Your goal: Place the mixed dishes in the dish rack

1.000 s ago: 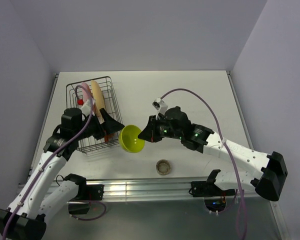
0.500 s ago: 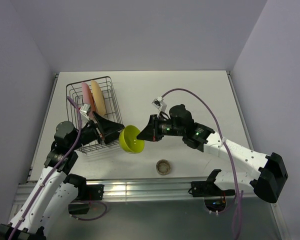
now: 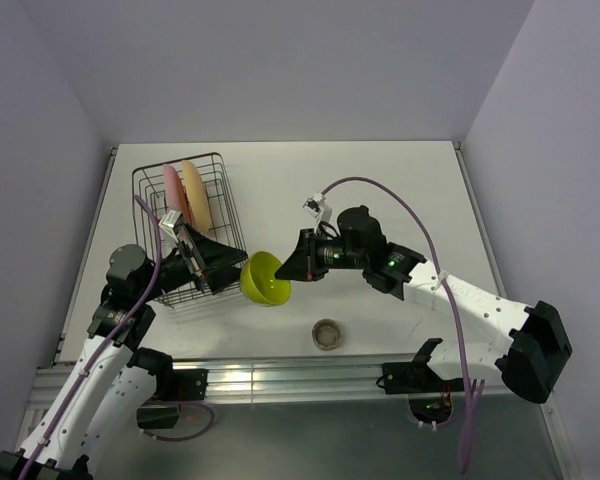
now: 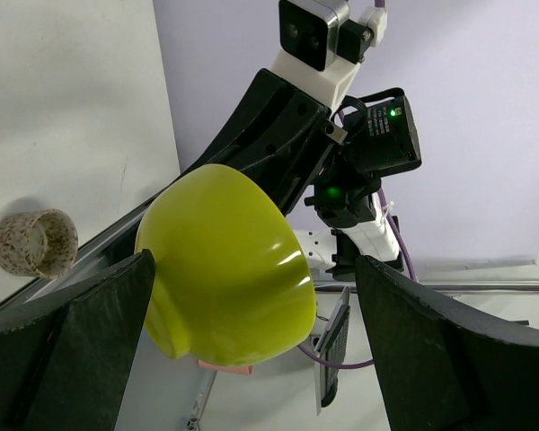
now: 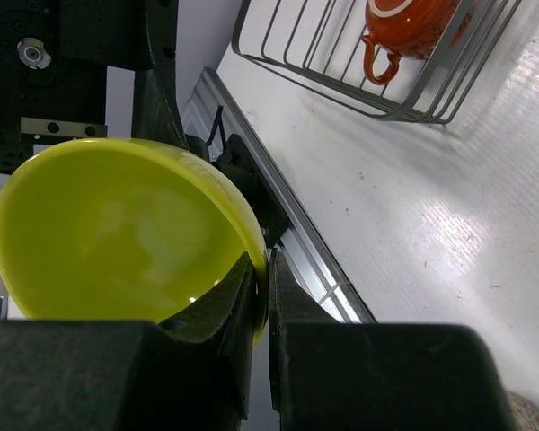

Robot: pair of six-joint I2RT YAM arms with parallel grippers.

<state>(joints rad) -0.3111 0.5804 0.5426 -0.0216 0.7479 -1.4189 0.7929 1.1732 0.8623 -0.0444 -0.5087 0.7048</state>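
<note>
In the rack (image 3: 224, 190), upright plates (image 3: 193, 195) block the far-left slots and a mug (image 5: 413, 22) lies inside. The bowl (image 3: 265, 278) crowds its near-right corner; the table (image 3: 380, 190) right of it is open.

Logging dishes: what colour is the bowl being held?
Lime green; the bowl shows best in the left wrist view.

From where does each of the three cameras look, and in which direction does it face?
Top: above, behind the bases, looking down at the table; left arm and right arm show.
Left wrist: on the left arm, facing the bowl and cup; its open fingers flank the bowl.
Right wrist: on the right arm, facing the rack and mug; its fingers pinch the bowl's rim.
Shared: all three see the bowl.
</note>
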